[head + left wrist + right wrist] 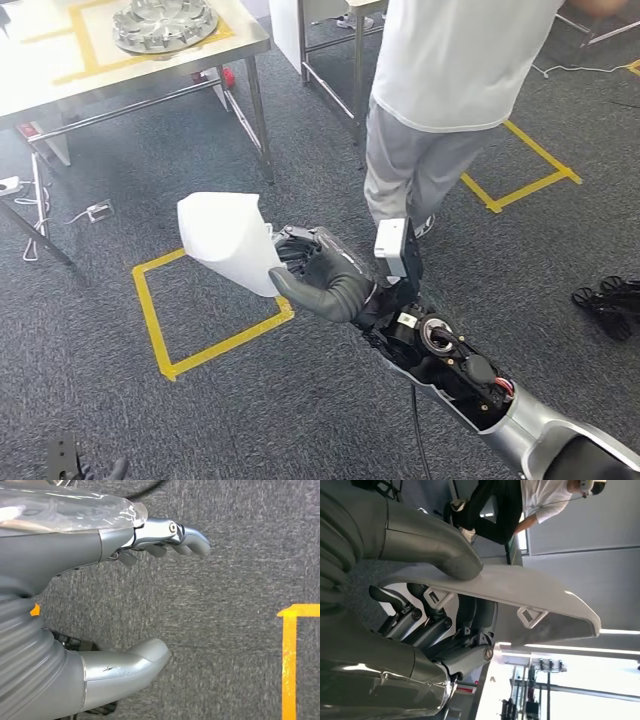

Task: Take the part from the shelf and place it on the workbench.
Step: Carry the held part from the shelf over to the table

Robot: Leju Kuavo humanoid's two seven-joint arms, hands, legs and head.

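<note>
Dark fingers (429,625) and a thick grey thumb (433,545) of the right hand (324,272) clamp the curved white plastic part (226,240), held above grey carpet (340,400) over a yellow tape square (162,340). Left hand (124,595) hangs empty, fingers apart. Beyond stand a person (445,90) and the steel workbench (249,45).

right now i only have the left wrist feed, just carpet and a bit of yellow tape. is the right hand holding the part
Observer: Yes. The right hand grips the white part, thumb over its top face.
Operator: ok is the workbench anywhere near
Observer: A table with yellow tape stands ahead to the left, bearing a round metal part.
Operator: anyone in the way
Observer: A person in a white shirt stands just beyond the right hand.
Operator: and my left hand
Observer: The left hand hangs over carpet, fingers apart, holding nothing.
</note>
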